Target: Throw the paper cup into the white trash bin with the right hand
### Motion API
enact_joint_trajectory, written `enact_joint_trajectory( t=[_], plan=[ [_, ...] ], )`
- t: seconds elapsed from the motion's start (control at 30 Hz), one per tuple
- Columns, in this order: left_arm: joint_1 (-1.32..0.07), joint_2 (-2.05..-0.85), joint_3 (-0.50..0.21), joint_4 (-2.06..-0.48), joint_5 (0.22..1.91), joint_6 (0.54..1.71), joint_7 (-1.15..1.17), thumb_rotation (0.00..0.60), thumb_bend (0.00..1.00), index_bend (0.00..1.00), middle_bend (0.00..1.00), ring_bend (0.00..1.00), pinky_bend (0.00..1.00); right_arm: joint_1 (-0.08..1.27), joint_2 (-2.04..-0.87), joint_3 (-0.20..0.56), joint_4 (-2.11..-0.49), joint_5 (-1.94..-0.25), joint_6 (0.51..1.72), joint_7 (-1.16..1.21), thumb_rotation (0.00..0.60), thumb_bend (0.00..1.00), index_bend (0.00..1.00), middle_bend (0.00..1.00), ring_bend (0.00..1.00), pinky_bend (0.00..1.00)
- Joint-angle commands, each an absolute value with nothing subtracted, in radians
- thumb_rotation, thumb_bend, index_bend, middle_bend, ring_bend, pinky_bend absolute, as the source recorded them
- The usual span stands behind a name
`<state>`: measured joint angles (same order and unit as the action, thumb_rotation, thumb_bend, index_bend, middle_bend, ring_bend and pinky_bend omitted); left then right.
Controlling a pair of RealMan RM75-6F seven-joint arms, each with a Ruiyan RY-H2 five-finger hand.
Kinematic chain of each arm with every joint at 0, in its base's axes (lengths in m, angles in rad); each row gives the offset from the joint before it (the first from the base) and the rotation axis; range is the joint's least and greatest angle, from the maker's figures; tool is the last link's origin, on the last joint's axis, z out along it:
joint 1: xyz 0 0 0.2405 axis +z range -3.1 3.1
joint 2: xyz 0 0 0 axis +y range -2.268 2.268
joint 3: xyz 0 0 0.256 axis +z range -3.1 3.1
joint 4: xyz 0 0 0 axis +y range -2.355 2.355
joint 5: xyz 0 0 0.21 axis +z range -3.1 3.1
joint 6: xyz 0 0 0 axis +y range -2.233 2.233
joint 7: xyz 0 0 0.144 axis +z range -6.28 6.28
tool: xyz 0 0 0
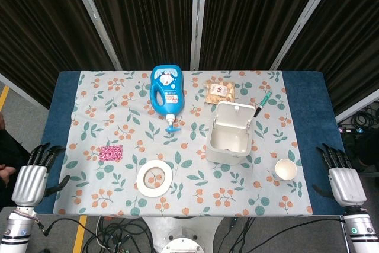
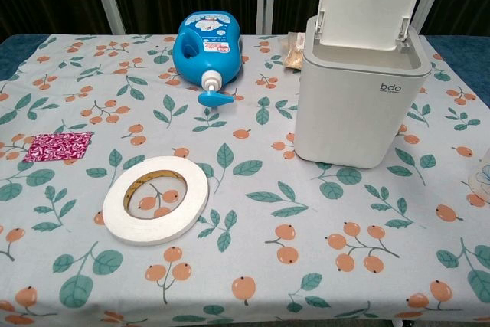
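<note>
Head view: the paper cup [image 1: 286, 169] stands upright on the patterned cloth [image 1: 118, 93], just right of the white trash bin [image 1: 230, 133] — a smooth plastic box, lid raised. The right hand [image 1: 341, 176] rests off the cloth's right edge, fingers apart, holding nothing; the left hand [image 1: 34, 173] likewise at the left edge.

Chest view: bare cloth lies between the flat tape ring [image 2: 155, 198] and the bin; the cup's rim barely shows at the right edge.

Paper cup [image 1: 286, 169] right of trash bin [image 1: 230, 133], tape roll [image 1: 154, 178] left.
</note>
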<state>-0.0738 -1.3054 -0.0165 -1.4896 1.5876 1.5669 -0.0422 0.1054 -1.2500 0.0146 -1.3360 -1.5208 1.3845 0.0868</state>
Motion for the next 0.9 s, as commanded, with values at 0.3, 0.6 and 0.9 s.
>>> enact_joint_trajectory(
  t=[0.3, 0.6, 0.9],
  plan=[
    [-0.074, -1.305, -0.017, -1.487, 1.584, 1.564, -0.05, 0.6, 0.24, 0.22, 0.19, 0.08, 0.11, 0.123, -1.262, 0.009, -1.356, -1.537, 1.368, 0.067, 0.6, 0.04, 0.0, 0.0, 0.0, 0.0],
    [-0.067, -1.31, -0.01, -1.472, 1.585, 1.567, -0.057, 0.6, 0.24, 0.22, 0.19, 0.08, 0.11, 0.184, -1.289, 0.008, -1.4, -1.565, 1.302, 0.006, 0.6, 0.04, 0.0, 0.0, 0.0, 0.0],
    [-0.065, -1.314, -0.01, -1.458, 1.585, 1.568, -0.071, 0.6, 0.24, 0.22, 0.2, 0.08, 0.11, 0.229, -1.307, 0.018, -1.481, -1.511, 1.215, -0.117, 0.6, 0.06, 0.0, 0.07, 0.0, 0.16]
  ],
)
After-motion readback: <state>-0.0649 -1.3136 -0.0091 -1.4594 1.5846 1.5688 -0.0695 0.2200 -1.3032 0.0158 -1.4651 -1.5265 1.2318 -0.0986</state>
